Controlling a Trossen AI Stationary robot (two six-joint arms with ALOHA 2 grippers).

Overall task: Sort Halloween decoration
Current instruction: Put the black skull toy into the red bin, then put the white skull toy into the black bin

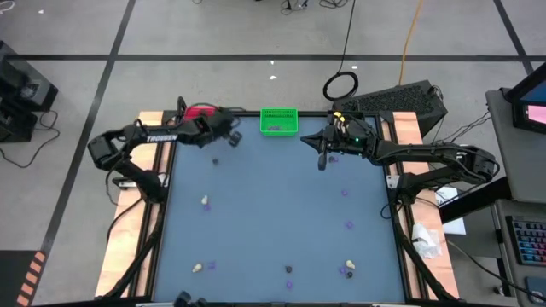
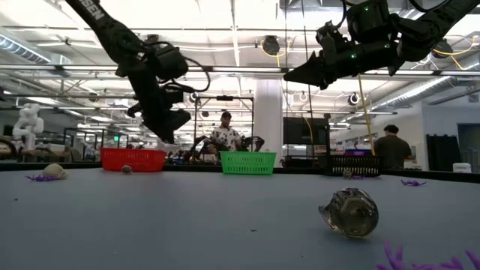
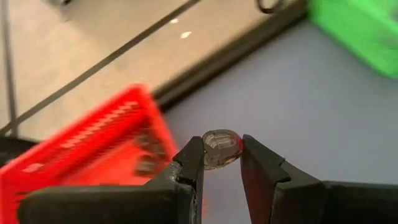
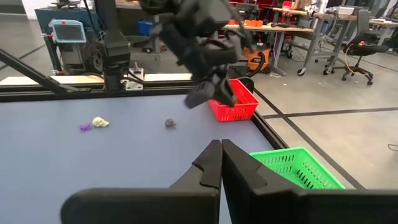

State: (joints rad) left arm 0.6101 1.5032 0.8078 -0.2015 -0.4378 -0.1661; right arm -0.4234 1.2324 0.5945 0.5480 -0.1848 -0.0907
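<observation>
One dark grey lump (image 3: pixel 221 148) is sitting pinched between the left gripper's (image 3: pixel 221 163) barely parted fingers, hanging just beside the red bin's (image 1: pixel 201 112) edge; bare table (image 1: pixel 273 213) is lying below. Right gripper (image 4: pixel 222 163), shut empty, is hovering near the green bin (image 1: pixel 279 121).

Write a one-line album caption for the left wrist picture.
Left fingers pinch a small grey lump near the red bin.
</observation>
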